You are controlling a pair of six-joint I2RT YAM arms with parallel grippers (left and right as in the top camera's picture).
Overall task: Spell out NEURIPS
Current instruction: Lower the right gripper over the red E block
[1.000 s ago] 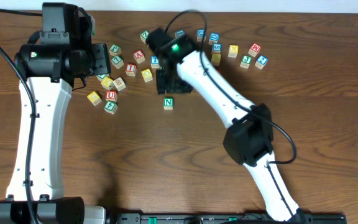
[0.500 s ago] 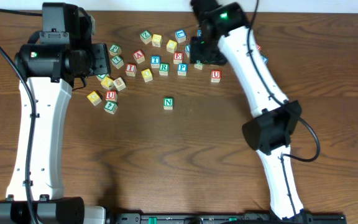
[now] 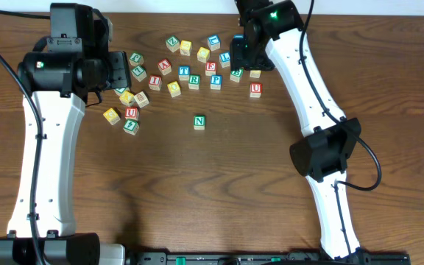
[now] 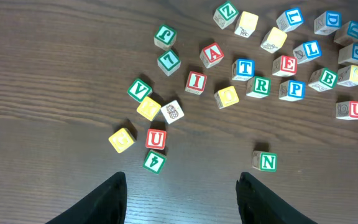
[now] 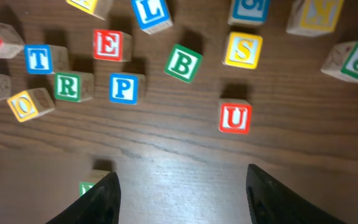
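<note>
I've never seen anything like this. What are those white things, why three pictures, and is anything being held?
The white left arm and right arm are robot arms at a dark wooden table; each ends in a two-finger gripper. One picture looks down from a fixed camera above. The other two come from a camera on each wrist, so the dark shapes at their bottom edges are the left gripper and the right gripper. Both are open and hold nothing. Small wooden letter blocks lie scattered on the table. The green N block sits alone, apart from the cluster. The right wrist camera shows the red E block and a red U block.
</note>
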